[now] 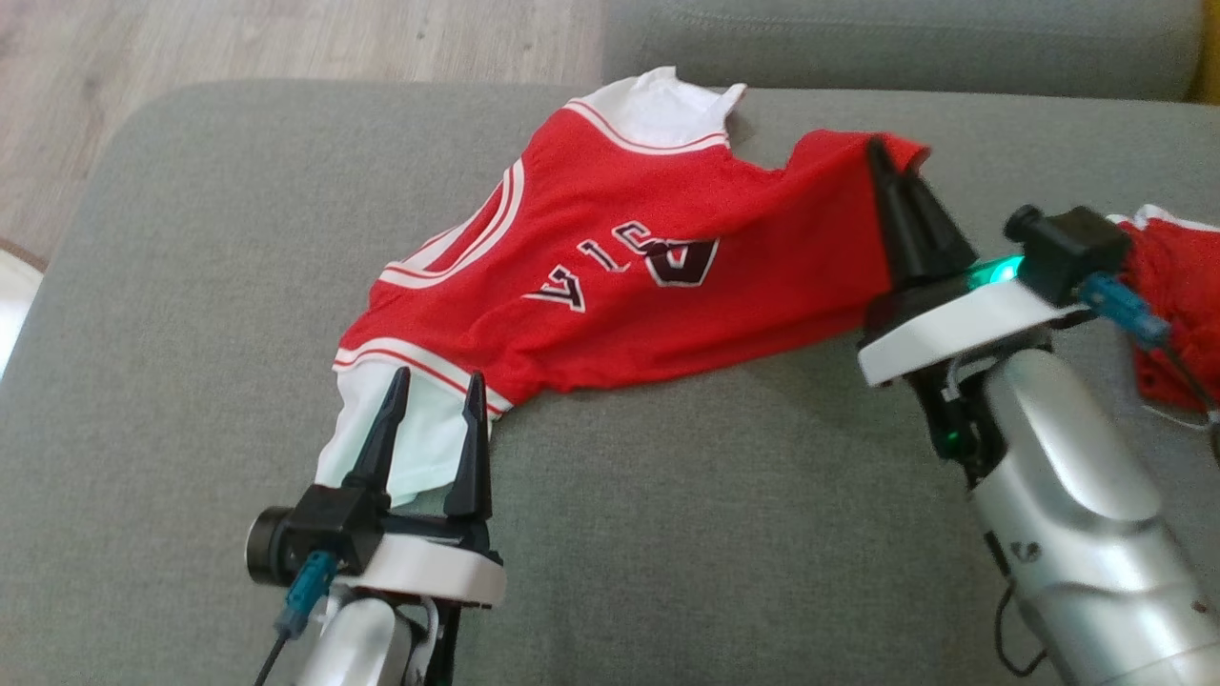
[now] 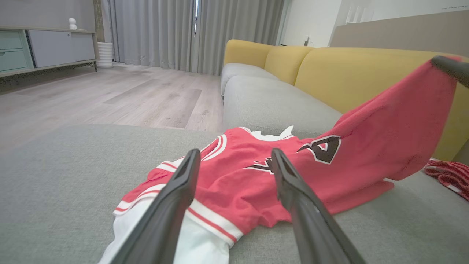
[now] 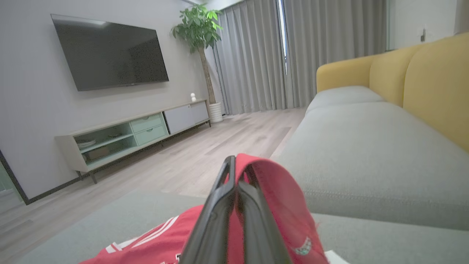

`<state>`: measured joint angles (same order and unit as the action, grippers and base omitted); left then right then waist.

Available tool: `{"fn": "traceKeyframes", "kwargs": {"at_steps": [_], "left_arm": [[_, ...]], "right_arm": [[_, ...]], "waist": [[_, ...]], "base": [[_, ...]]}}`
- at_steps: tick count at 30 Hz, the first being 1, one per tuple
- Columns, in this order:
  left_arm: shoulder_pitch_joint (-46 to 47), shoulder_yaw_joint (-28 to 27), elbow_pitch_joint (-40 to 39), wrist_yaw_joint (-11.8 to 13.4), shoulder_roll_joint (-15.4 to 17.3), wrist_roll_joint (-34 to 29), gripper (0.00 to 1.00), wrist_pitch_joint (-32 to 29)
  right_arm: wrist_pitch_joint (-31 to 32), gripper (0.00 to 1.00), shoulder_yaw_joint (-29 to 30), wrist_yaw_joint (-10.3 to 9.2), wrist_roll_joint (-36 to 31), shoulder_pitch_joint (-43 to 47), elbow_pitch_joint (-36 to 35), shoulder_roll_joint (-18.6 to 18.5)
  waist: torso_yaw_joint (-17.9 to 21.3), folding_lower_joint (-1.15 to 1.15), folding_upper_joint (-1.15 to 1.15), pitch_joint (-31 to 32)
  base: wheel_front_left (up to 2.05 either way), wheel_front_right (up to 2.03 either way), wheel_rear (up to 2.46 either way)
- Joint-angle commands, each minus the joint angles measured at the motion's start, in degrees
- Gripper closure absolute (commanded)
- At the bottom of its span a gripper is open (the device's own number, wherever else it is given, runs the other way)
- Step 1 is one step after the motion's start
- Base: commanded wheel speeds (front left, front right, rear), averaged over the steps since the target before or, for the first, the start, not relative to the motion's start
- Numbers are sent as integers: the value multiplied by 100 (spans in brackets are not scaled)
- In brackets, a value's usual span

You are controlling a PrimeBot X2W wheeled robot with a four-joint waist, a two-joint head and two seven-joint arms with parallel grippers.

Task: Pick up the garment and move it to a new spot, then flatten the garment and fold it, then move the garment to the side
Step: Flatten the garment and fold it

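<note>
The red jersey (image 1: 620, 324) lies rumpled, white-trimmed; right gripper (image 1: 884, 152) pinches one edge up.

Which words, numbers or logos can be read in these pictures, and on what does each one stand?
Black letters, white-edged, on the red jersey: tilted and creased; I cannot read them surely.
Small white emblem on the jersey's cloth: too blurred.
No other text is legible.

We note black, white-edged lettering (image 1: 629, 265) across the red garment (image 1: 782, 276), tilted and creased in the head view. One character may be "B"; the rest is illegible.
</note>
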<state>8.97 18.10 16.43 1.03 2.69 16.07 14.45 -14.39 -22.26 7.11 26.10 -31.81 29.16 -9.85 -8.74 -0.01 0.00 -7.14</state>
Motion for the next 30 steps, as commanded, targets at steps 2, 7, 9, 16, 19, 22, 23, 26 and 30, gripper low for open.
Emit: {"fn": "traceKeyframes", "kwargs": {"at_steps": [2, 7, 9, 16, 19, 22, 23, 26, 30], "left_arm": [[111, -228, -217, 7, 19, -31, 0, 55], [91, -216, -290, 6, 19, -9, 0, 55], [116, -201, -328, 9, 19, 13, 0, 55], [296, -23, -360, 5, 19, 115, 0, 55], [381, 31, -350, 5, 19, 140, 0, 55], [483, 113, -348, 1, 19, 166, 0, 55], [514, 138, -350, 8, 19, 184, 0, 55], [591, 213, -362, 25, 19, 241, 0, 55], [668, 301, -379, 55, 19, 298, 0, 55]], "right_arm": [[-50, 100, 90, 37, -106, -67, -400, -32], [299, 100, 686, 37, -424, -103, -971, -197], [558, 100, 960, 37, -582, -176, -1134, -287], [1440, 100, 1362, 37, -1064, -615, -1099, -728], [1566, 100, 1299, 37, -1110, -904, -826, -936], [1599, 100, 1196, 37, -1177, -1246, -415, -1158], [1597, 100, 1149, 37, -1193, -1361, -249, -1217], [1548, 100, 977, 37, -1301, -1724, 312, -1377], [1448, 53, 776, 37, -1558, -2183, 1174, -1512]], "waist": [[68, 1, 0, 90], [-18, 1, 0, 108], [-79, 1, 0, 42], [-451, 1, 0, -341], [-601, 1, 0, -505], [-774, 1, 0, -652], [-827, 1, 0, -694], [-964, 1, 0, -810], [-1082, 1, 0, -944]], "base": [[0, 0, 0], [0, 0, 0], [0, 0, 0], [0, 0, 0], [0, 0, 0], [0, 0, 0], [0, 0, 0], [0, 0, 0], [0, 0, 0]]}}
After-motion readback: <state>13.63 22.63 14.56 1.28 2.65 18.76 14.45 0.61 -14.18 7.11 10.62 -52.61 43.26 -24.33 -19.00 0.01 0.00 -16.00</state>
